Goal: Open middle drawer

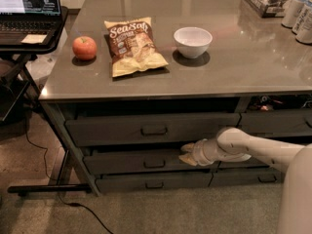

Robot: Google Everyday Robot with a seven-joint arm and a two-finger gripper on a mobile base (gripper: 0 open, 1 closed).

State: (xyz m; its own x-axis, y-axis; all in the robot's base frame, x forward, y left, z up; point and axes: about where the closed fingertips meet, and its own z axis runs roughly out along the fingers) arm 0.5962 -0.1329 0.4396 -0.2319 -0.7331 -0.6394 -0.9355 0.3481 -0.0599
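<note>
The middle drawer (131, 163) is a wide dark grey drawer with a low front and a small loop handle (154, 163) at its centre. It sits under the taller top drawer (151, 129) and above the slim bottom drawer (153, 183). Its front stands a little proud of the frame. My gripper (186, 153) comes in from the right on a white arm and sits at the drawer's upper right edge, to the right of the handle.
The grey table top (234, 67) holds an apple (85, 48), a chip bag (133, 46) and a white bowl (192, 41), with cans (300, 13) at the back right. A laptop (29, 11) stands on a side stand at left. A cable (73, 204) lies on the floor.
</note>
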